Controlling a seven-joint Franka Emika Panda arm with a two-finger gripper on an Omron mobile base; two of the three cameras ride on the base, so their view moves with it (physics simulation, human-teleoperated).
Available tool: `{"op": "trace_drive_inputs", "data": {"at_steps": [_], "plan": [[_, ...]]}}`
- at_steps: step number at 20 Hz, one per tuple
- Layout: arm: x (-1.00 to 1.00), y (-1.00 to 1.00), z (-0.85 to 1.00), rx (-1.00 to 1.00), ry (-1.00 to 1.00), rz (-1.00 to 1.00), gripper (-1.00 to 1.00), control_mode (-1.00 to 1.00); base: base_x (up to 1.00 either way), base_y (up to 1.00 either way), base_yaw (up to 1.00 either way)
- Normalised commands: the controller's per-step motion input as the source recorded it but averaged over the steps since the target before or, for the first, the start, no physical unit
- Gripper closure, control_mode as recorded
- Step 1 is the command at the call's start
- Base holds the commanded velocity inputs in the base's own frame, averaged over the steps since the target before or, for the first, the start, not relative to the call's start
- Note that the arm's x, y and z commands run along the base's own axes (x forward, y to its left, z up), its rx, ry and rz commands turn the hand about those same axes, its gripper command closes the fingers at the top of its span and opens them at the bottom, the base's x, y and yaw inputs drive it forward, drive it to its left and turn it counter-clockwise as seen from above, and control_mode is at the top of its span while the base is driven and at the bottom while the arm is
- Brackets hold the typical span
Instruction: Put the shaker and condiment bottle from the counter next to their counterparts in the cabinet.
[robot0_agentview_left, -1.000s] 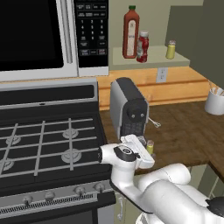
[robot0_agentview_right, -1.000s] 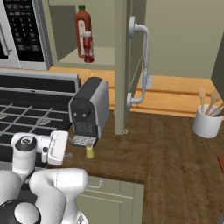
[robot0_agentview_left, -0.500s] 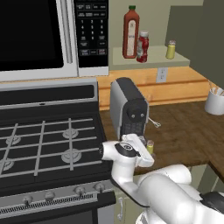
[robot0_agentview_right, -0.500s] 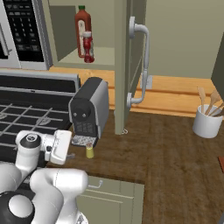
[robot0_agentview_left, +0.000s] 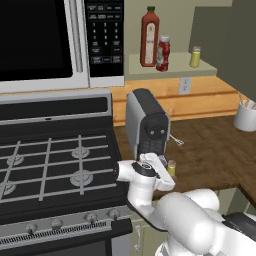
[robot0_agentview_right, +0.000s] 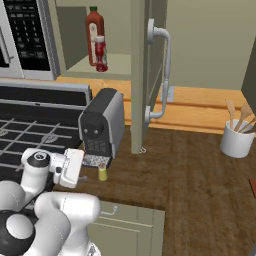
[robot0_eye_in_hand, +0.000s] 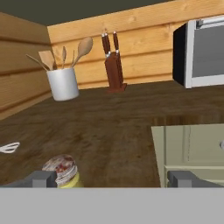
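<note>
Pincer (robot0_eye_in_hand: 111, 178) stood wide open and empty, low beside the tiny yellow pale-capped shaker (robot0_agentview_right: 102, 173) on the brown wood-grain counter (robot0_agentview_right: 200, 175). Small squat red white-capped bottle (robot0_agentview_left: 162, 53) already stood touching the tall slim red sauce bottle (robot0_agentview_left: 149, 36) on the olive-beige cabinet's shelf (robot0_agentview_left: 175, 65); judged half done, shaker left to shelve by its twin (robot0_agentview_left: 195, 57).

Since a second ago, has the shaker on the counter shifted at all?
No. The shaker stands at the same spot just in front of the black coffee machine, on the counter.

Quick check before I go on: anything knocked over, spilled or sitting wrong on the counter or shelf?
Nothing stands out. The shaker stands upright on the counter by the coffee machine; both bottles and the twin shaker stand upright in the cabinet.
</note>
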Motion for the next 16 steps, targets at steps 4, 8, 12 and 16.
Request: {"op": "trace_drive_inputs", "data": {"at_steps": [4, 8, 12, 16], "plan": [[0.21, -0.11, -0.22, 0.02, -0.01, 0.00, -1.00, -1.00, 0.00, 0.00, 0.00], [0.05, -0.18, -0.16, 0.04, -0.02, 0.00, -1.00, -1.00, 0.00, 0.00, 0.00], [0.05, -0.20, -0.16, 0.03, -0.01, 0.00, -1.00, -1.00, 0.00, 0.00, 0.00], [0.11, -0.11, -0.15, 0.02, -0.01, 0.00, -1.00, -1.00, 0.00, 0.00, 0.00]]}}
